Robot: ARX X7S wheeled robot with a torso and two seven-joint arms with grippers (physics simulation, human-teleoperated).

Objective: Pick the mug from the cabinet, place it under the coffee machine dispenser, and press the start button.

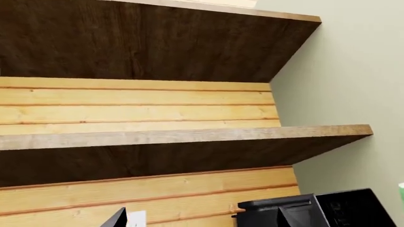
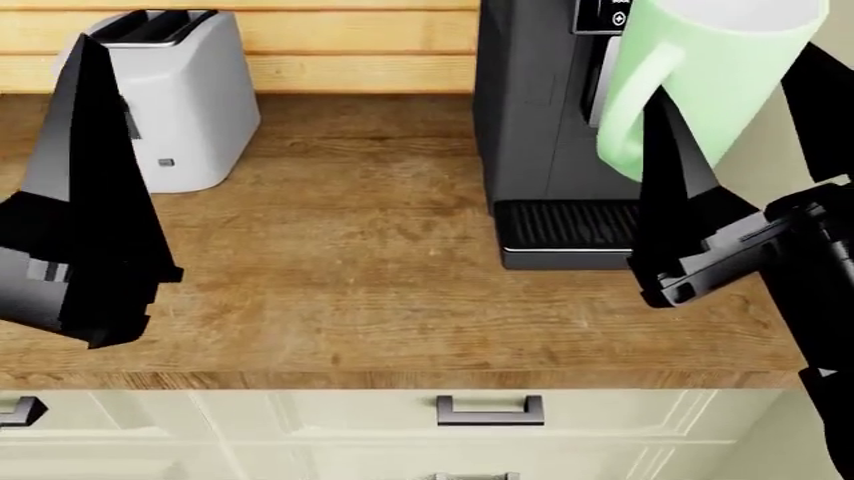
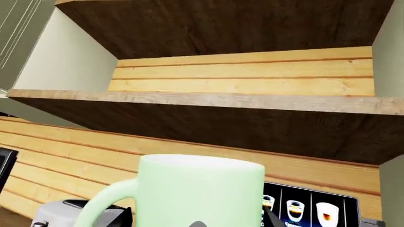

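Observation:
My right gripper (image 2: 741, 120) is shut on the pale mint-green mug (image 2: 707, 70) and holds it tilted in the air, in front of the upper part of the dark-grey coffee machine (image 2: 534, 110). The mug covers most of the dispenser. Below it lies the ribbed drip tray (image 2: 561, 225). In the right wrist view the mug (image 3: 202, 189) fills the space between my right gripper's (image 3: 196, 222) fingers, with the machine's lit panel (image 3: 309, 208) behind. My left gripper (image 2: 87, 130) stands open and empty over the counter at the left. The cabinet shelves (image 3: 252, 101) are bare.
A white toaster (image 2: 167, 100) stands at the back left of the wooden counter (image 2: 347, 280). Cream drawers with handles (image 2: 489, 410) run below the counter's front edge. In the left wrist view, bare shelves (image 1: 189, 135) hang above the machine's black top (image 1: 328, 210), beside a pale wall.

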